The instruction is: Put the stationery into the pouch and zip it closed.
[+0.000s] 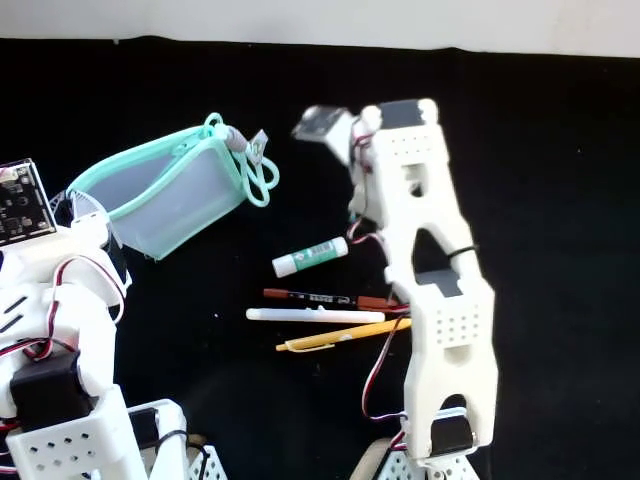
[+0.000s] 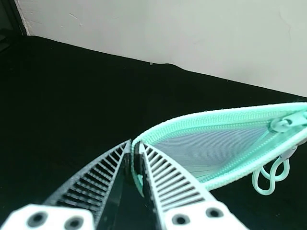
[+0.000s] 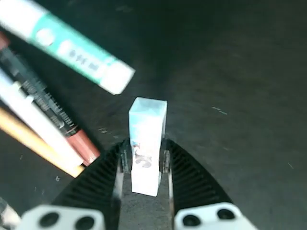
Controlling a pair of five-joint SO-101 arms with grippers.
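Left end effector (image 2: 135, 148): clenched on rim of pouch (image 1: 175, 200), mouth open, raised at 10 o'clock of pens (image 1: 320, 315). Right end effector (image 3: 145, 148): grasping eraser (image 3: 148, 120), at 3 o'clock of pouch. Advised: carry eraser over mouth centre, clear of zip pull (image 1: 247, 146), then release. Black tabletop (image 1: 540, 150); white wall (image 1: 400, 20) at 12 o'clock.

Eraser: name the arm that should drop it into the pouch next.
Right. Its jaws are shut on the eraser, held near the glue stick. The left jaws are clamped on the pouch's rim, holding its mouth open, so that arm looks occupied.
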